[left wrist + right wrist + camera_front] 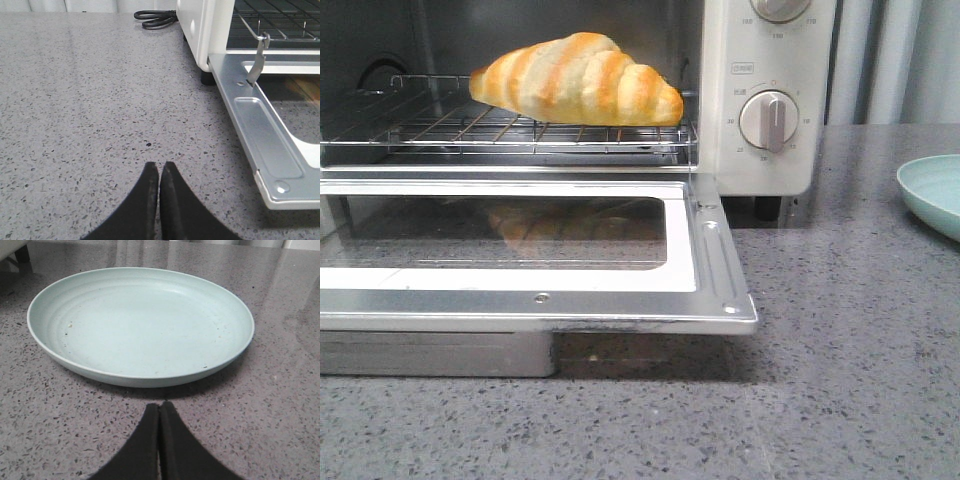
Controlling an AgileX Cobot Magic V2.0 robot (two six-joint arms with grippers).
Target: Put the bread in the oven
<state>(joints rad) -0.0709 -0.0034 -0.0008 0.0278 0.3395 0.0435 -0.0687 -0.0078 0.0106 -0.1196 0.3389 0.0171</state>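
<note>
Sitting on the wire rack (520,128) inside the toaster oven (760,100), toward the right, the striped bread (578,80) looks light, soft and easily crushed; I'd grip it gently across its thick middle. The glass door (520,245) hangs open over grey speckled stone counter (850,380). Left wrist view: the left gripper (159,172) is pinched closed, empty, beside the door. Right wrist view: the right gripper (159,411) is likewise closed, empty, near a pale green plate (140,322).

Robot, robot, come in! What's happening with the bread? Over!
Left gripper shut, empty. Right gripper shut, empty, by the plate. Bread on the rack in the oven, door open. Nothing in the way.
</note>
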